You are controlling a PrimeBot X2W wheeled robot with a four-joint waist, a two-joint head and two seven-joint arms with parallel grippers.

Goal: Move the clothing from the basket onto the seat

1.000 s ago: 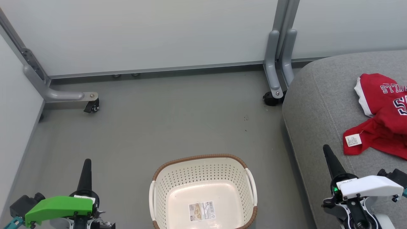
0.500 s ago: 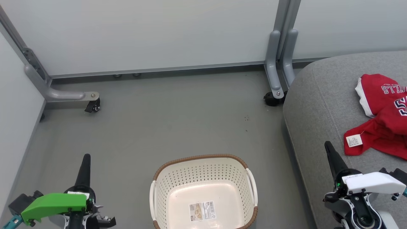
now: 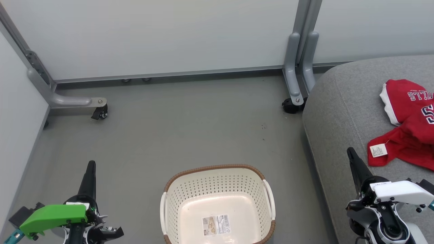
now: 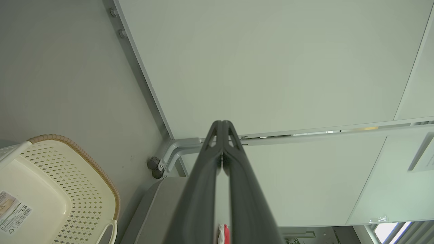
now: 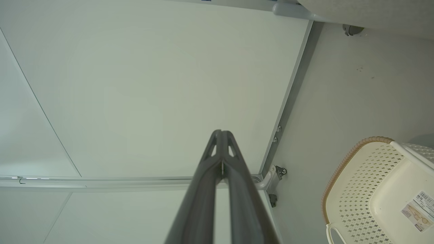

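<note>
The bright red fabric sports clothing with white stripe trim [image 3: 407, 135] lies crumpled on the large grey woven-fabric seat [image 3: 339, 101] at the right edge of the head view. Its small white care tag [image 3: 378, 150] faces up on the lower fold. Part of the clothing runs past the right edge, so I cannot tell how far it spreads.

The rounded rectangular cream-white perforated plastic basket with the brown woven-look rim [image 3: 213, 168] stands on the grey floor [image 3: 190, 128] at lower centre. Its bottom carries a paper label [image 3: 215, 224] and no red fabric, so the transfer looks complete.

The left gripper [image 3: 91, 163] sits at the lower left, well apart from the basket. In the left wrist view its fingers [image 4: 206, 162] are pressed together along their length and hold nothing. The right gripper [image 3: 349, 150] sits at the lower right over the seat's front edge, near the tagged fold. Its fingers [image 5: 206, 169] are likewise closed flat against each other and hold nothing.

The main risk is the right arm. If it swings toward the right edge of the view as it moves, the finger tip could catch the loose tagged fold and push it further onto the seat, away from the rounded edge. A sweep toward centre could knock the basket, which looks light and likely to skid.
</note>
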